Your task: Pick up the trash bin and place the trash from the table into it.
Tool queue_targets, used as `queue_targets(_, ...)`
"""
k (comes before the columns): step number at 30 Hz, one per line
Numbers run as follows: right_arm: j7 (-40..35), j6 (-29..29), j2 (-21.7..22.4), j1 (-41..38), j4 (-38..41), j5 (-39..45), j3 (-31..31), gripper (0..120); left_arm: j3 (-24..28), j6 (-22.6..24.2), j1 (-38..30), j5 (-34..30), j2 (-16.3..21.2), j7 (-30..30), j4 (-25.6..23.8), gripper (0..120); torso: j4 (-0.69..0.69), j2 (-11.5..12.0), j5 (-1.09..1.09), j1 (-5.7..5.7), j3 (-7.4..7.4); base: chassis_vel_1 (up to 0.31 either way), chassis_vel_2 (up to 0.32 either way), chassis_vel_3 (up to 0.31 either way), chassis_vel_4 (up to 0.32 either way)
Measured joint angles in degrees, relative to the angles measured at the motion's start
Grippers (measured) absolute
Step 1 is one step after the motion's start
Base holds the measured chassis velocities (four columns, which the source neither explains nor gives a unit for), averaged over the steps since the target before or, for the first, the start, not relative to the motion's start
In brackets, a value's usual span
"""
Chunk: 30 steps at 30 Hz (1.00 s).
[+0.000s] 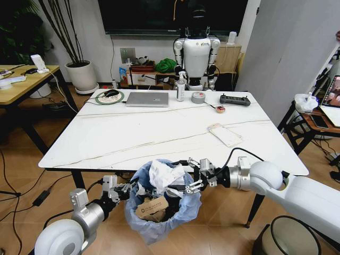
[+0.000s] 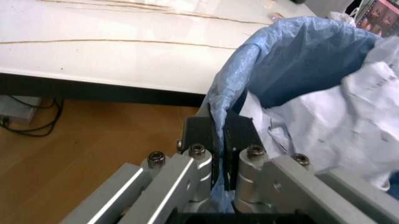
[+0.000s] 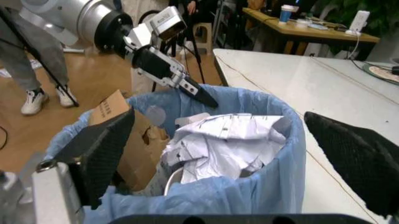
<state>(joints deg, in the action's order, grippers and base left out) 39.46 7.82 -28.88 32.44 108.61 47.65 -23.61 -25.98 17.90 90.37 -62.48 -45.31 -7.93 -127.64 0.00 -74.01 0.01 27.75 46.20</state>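
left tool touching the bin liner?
Touching. Left wrist view: the left tool is shut on the light-blue bag at the trash bin's rim, plastic pinched between its pads.

Room interior: wooden floor (image 1: 32, 175), white back wall (image 1: 90, 32) carrying a dark screen (image 1: 159, 16). Wooden desk (image 1: 21, 85) and potted plant (image 1: 81, 69) at left.

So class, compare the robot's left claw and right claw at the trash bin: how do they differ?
The left claw is shut, pinching the blue liner at the trash bin's rim; the right claw is open, its fingers spread over the rim. The left holds the bin's left side, the right hovers at its right. The left sits at rim height, the right above it.
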Motion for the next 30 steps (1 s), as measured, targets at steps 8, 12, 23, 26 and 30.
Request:
queue_targets(8, -1.8, -0.1, 0.7, 1.6, 0.7, 1.0, 3.6, 100, 0.3, 0.1, -0.4, -0.1, 0.1, 0.0, 0.0, 0, 0.0, 0.0, 0.0, 0.0, 0.0, 0.0, 0.0, 0.0, 0.0)
queue_targets(12, -5.3, -0.5, -0.3, 1.6, -0.1, 2.9, 5.6, 100, 0.3, 0.1, -0.2, -0.1, 0.1, 0.0, 0.0, 0, 0.0, 0.0, 0.0, 0.0, 0.0, 0.0, 0.0, 0.0, 0.0)
queue_targets(23, -21.9, -7.0, -6.0, -0.5, -17.7, 2.9, 9.8, 100, 0.3, 0.1, 0.4, 0.2, -0.2, 0.1, -0.3, 0, 0.0, 0.0, -0.01, 0.0, 0.0, 0.0, 0.0, 0.0, 0.0)
queue_targets(26, -24.5, -9.2, -8.2, -0.9, -23.8, 4.0, 11.0, 100, 0.1, 0.1, 0.7, 0.3, -0.2, 0.2, -0.6, 0, 0.0, 0.0, 0.01, 0.01, 0.0, 0.0, 0.0, 0.0, 0.0)
queue_targets(30, -25.7, -10.6, -10.6, -0.3, -29.1, 8.4, 14.3, 100, -0.3, 0.1, 1.1, 0.3, -0.1, 0.2, -1.0, 0, 0.01, 0.0, 0.01, 0.01, 0.0, 0.0, 0.0, 0.0, 0.0)
